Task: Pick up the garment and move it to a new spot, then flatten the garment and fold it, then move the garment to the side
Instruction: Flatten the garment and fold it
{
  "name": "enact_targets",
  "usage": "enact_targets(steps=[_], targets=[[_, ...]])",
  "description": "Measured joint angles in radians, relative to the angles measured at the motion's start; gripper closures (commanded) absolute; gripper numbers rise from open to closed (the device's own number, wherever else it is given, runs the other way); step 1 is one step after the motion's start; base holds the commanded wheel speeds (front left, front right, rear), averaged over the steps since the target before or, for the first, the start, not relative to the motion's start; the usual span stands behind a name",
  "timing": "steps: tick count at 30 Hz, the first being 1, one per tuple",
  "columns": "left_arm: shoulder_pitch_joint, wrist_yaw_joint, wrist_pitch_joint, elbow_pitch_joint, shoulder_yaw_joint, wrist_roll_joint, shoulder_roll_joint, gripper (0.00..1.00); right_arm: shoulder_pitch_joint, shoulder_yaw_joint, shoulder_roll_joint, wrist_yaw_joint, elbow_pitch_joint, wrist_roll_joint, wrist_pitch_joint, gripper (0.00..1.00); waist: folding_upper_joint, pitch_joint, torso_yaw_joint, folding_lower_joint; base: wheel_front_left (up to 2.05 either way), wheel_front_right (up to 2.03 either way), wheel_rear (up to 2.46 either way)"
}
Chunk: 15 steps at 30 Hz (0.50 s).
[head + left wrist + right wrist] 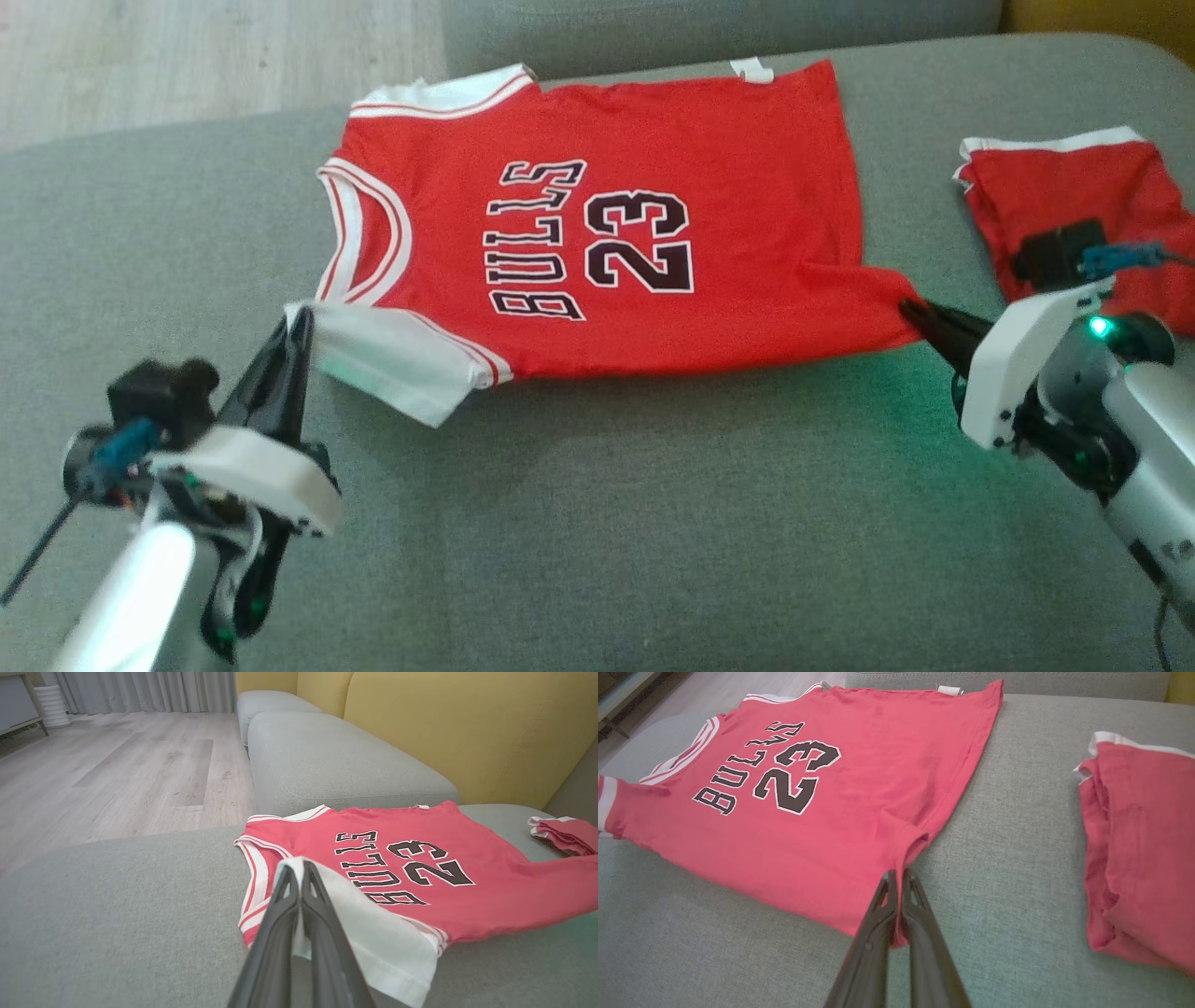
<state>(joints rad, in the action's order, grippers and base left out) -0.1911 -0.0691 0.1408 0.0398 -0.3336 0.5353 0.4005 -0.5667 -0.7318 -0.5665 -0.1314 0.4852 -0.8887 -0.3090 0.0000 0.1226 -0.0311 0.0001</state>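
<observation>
The garment [653, 168] is a red jersey with white trim and "BULLS 23" in black, spread face up on a grey cushion [597, 523]. My left gripper [301, 322] is shut on its near white-trimmed shoulder corner, lifting that edge. In the left wrist view my left gripper [299, 870] pinches the white cloth of the garment [420, 826]. My right gripper [910, 313] is shut on the near bottom hem corner, pulling it taut. The right wrist view has my right gripper [896, 875] clamped on a red fold of the garment [859, 732].
A second red piece with white trim [1074, 196] lies folded at the right of the cushion, also in the right wrist view [1143, 849]. Wooden floor [117, 765] lies beyond the cushion's left edge. A yellow backrest [467, 728] rises behind.
</observation>
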Motion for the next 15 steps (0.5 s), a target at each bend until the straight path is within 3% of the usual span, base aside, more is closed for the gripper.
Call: enact_targets(steps=[15], targets=[[-0.325,0.072,0.036,0.208,-0.05,-0.069,0.015,1.0,-0.134,0.053,0.058,0.0,0.065,0.048,-0.071,1.0,0.0,0.126,-0.009,0.0001,0.0,0.0,0.0]])
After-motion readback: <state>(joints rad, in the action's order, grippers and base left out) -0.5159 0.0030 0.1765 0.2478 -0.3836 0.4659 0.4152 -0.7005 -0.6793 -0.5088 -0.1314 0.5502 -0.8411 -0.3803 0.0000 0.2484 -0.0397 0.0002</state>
